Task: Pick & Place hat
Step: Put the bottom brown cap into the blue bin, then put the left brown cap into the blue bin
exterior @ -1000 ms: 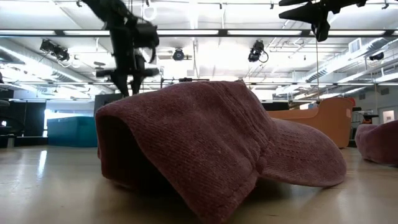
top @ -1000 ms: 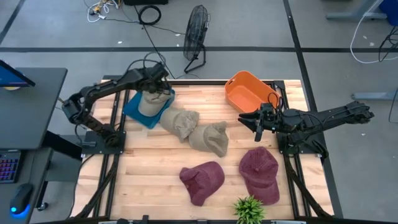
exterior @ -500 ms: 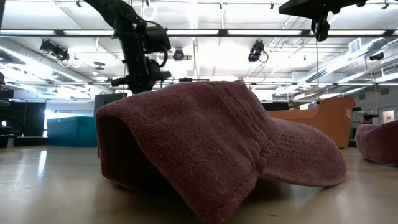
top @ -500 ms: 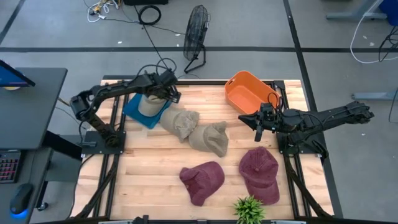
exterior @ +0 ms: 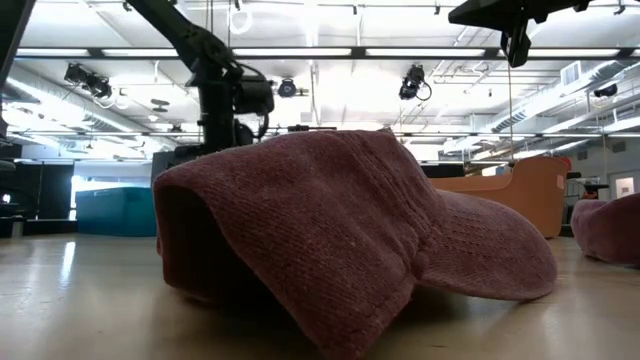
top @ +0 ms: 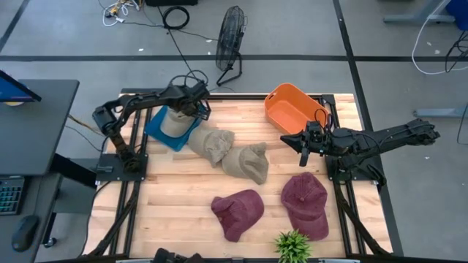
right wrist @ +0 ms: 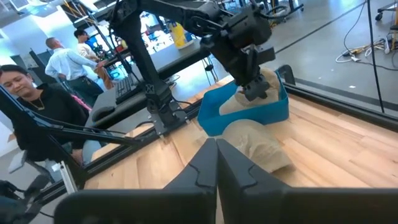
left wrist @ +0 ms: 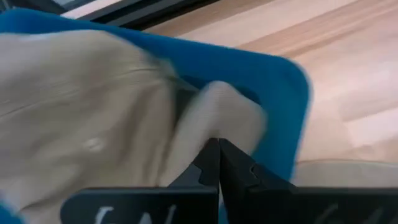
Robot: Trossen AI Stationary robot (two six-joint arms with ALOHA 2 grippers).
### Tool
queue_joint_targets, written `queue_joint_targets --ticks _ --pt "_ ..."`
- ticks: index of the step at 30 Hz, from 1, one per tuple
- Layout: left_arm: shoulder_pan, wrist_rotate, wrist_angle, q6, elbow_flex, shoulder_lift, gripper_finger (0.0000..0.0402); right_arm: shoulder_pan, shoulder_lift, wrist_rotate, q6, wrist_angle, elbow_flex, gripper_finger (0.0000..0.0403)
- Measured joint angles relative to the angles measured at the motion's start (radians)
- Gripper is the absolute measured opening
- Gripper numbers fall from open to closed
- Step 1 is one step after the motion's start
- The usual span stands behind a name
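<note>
High view: left gripper [top: 199,108] over binned tan hat [top: 175,121].

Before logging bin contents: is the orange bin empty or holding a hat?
Empty: the orange bin shows only its bare orange floor in the high view.

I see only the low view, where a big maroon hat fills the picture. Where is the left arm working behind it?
Observer: The left gripper is above the blue bin, at the table's far left corner.
Operator: Is something already in that bin?
Observer: Yes, a beige hat lies inside it; the left wrist view shows the shut jaws right over its fabric.
Operator: How many hats are outside the bin?
Observer: Four: two beige hats touching each other mid-table, and two maroon hats near the front edge.
Operator: And the right arm?
Observer: The right gripper hovers, jaws shut, beside the orange bin.
</note>
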Motion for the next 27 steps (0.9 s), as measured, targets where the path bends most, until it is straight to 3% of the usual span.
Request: queue_joint_targets --ticks 8,14,18,22,27 --pt "-0.009 0.023 0.004 0.011 0.019 0.022 0.0001 0.000 0.000 0.000 0.000 -0.001 0.000 0.0013" --pt "-0.043 -0.019 -0.146 0.040 0.145 -0.092 0.0001 0.000 0.000 0.000 -0.003 -0.001 0.000 0.0009" --pt "-0.093 0.063 -0.238 0.084 0.240 -0.185 0.0005 0.000 0.000 0.000 -0.004 -0.001 0.000 0.0015" --pt "-0.186 0.164 -0.267 0.109 0.273 -0.249 0.0035 -0.003 0.000 0.000 -0.003 -0.002 0.000 0.0028" --pt "-0.332 0.229 -0.296 0.092 0.258 -0.262 0.0105 -0.006 0.000 0.000 0.000 -0.007 0.000 0.0049"
